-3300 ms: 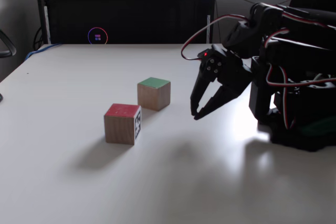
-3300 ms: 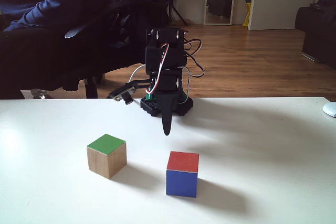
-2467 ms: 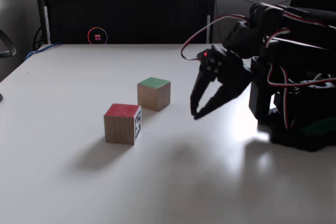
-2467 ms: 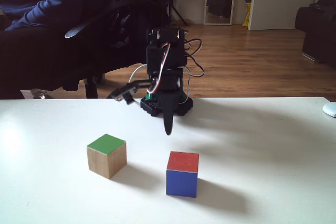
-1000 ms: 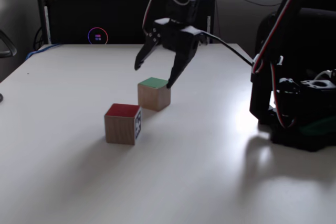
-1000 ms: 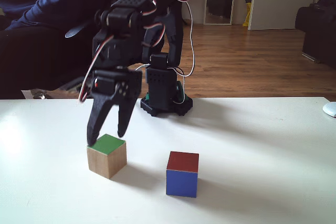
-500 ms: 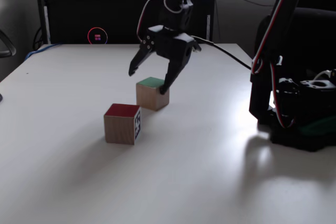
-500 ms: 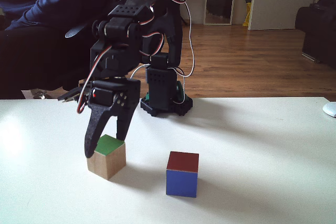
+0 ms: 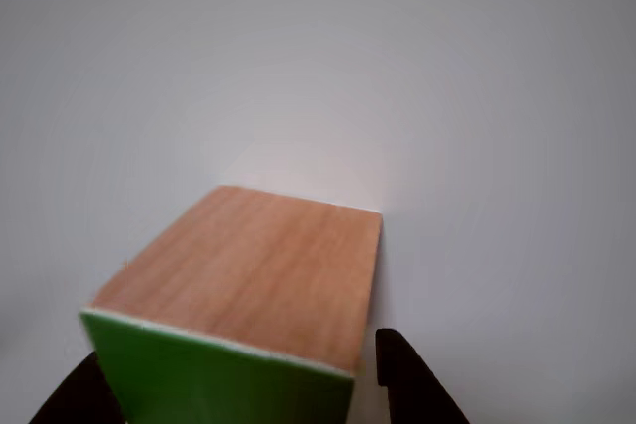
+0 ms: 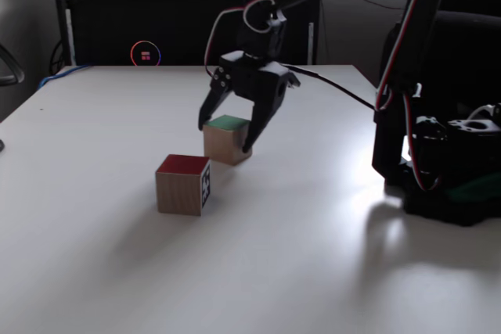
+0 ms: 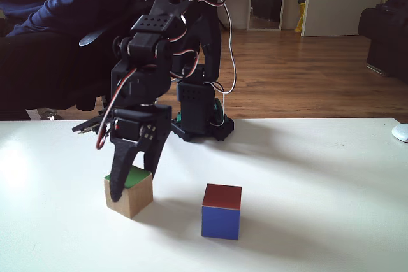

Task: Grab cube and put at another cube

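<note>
Cube (image 10: 228,140) on white table (image 10: 313,256), centre of a fixed view, green face up; lower left in other view (image 9: 248,295). Gripper (image 10: 225,137) straddles it, jaws open, one finger each side, tips below cube's top edge. Contact unclear. Arm reaches from base at right, wrist bent down. Another cube (image 10: 182,184), red top, near, lower left of cube, apart.

The cube (image 10: 228,139) is plain brown wood with a bright green top face, sitting flat on the white table. Another cube (image 10: 183,184) stands near it but apart, also flat, with a red top, a black-and-white patterned marker on one side and a blue side (image 11: 220,221) in a fixed view.
</note>
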You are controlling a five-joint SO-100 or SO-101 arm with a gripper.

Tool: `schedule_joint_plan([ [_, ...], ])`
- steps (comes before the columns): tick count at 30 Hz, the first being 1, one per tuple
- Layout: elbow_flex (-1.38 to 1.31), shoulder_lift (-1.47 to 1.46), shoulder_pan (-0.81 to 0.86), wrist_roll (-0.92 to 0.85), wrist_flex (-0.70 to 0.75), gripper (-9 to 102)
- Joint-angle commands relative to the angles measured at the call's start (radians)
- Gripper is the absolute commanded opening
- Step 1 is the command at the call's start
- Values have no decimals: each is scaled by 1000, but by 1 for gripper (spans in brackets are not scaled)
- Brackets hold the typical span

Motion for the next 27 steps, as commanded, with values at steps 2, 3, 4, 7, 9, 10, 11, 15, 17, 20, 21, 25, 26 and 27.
schedule_joint_plan([
  [2, 12, -8, -3, -8, -55, 36],
  [3, 14, -12, -2, -9, -61, 35],
  [4, 14, -15, 0, -9, -64, 34],
  [7, 15, -14, 2, -12, -64, 28],
  [9, 18, -11, 2, -17, -67, 23],
  [10, 21, -8, 2, -17, -74, 21],
  [11, 25, -3, 2, -17, -80, 19],
  [15, 43, 32, 2, -15, -84, 15],
  [17, 57, 63, 2, -11, -84, 14],
  [20, 86, 126, 0, 0, -83, 13],
  [21, 97, 149, -2, 3, -78, 13],
  [25, 150, 273, -12, 20, -77, 13],
  [26, 164, 311, -15, 25, -77, 13],
  [27, 175, 351, -20, 29, -72, 13],
])
